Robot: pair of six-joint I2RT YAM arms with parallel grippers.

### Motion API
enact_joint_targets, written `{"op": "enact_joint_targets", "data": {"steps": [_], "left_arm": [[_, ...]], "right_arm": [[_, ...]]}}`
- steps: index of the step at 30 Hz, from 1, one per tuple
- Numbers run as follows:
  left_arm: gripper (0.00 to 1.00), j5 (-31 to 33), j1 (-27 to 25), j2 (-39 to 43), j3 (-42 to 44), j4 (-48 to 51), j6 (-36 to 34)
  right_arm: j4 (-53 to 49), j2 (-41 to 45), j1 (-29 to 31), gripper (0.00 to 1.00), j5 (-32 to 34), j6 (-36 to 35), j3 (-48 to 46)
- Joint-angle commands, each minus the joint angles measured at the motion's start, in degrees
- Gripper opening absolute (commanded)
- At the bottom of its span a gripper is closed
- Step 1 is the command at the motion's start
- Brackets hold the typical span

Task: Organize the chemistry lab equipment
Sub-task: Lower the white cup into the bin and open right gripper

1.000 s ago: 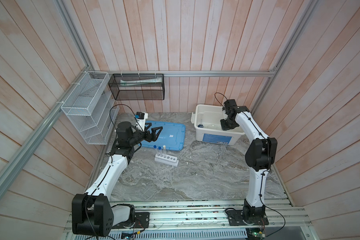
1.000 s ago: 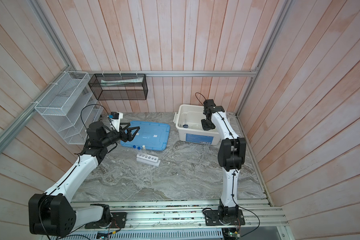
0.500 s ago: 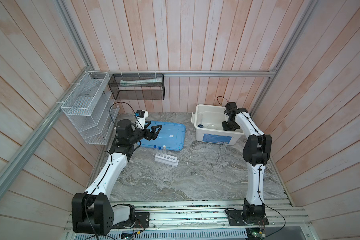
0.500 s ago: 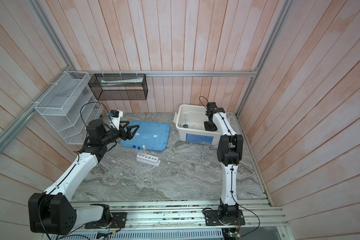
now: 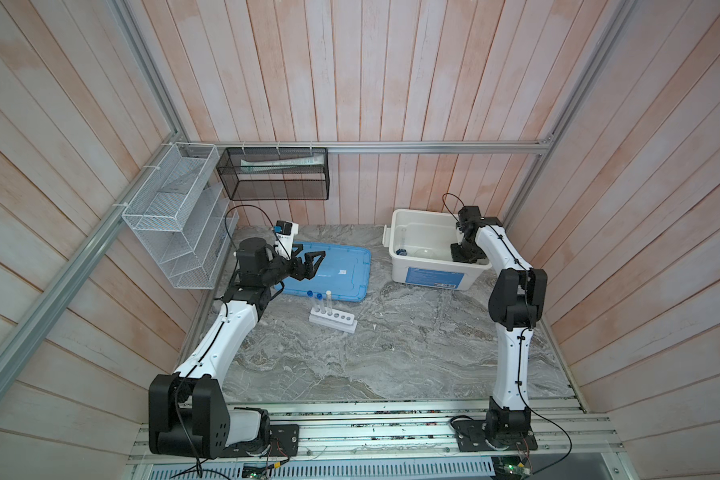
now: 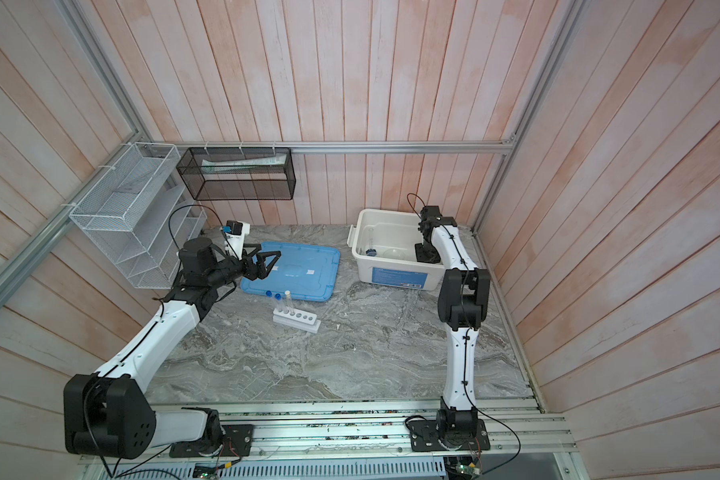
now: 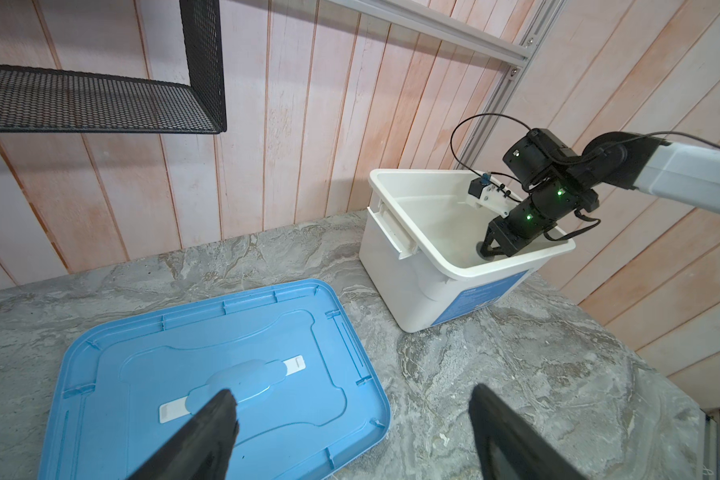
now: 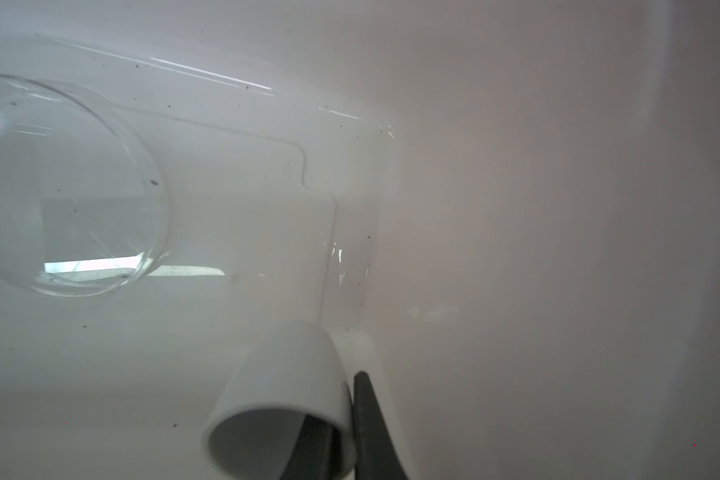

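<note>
Here right gripper [image 7: 486,248] angles down into bin [image 5: 400,270], pinching white cup [image 8: 283,374].

White-shelled arms [image 5: 221,340] with black joints [image 5: 516,297], thin black cables [image 7: 489,116], green lights [image 7: 560,192].

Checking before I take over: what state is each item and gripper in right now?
Blue lid: flat on table.
White bin: open, uncovered.
Test tubes: three, capped, upright in rack.
Left gripper: jaws open, empty, above lid.
Right gripper: jaws shut on small white cup, inside bin.
Glass dish: empty, on bin floor.
Blue-based piece: upright in bin.
</note>
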State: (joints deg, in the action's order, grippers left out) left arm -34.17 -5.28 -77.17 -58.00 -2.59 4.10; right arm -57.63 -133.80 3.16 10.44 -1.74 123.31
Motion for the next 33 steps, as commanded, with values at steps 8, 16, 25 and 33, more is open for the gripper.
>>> {"op": "enact_joint_targets", "data": {"steps": [8, 16, 25, 33], "left_arm": [[0.89, 1.54, -0.96, -0.60, -3.53, 1.16, -1.02], [0.89, 2.09, -1.76, -1.40, -4.30, 1.64, -1.02], [0.89, 2.52, -2.37, -1.67, -4.62, 1.63, -0.98], [0.89, 3.15, -2.37, -1.29, -4.23, 2.46, -1.11]], "right_arm": [[1.99, -4.53, -0.35, 0.02, -0.94, -0.46, 1.84], [3.01, -5.86, -0.36, 0.02, -2.04, -0.55, 2.13], [5.36, -5.51, -0.29, 0.02, -2.44, -0.71, -0.60], [5.94, -6.30, -0.32, 0.05, -2.39, -0.51, -0.35]]}}
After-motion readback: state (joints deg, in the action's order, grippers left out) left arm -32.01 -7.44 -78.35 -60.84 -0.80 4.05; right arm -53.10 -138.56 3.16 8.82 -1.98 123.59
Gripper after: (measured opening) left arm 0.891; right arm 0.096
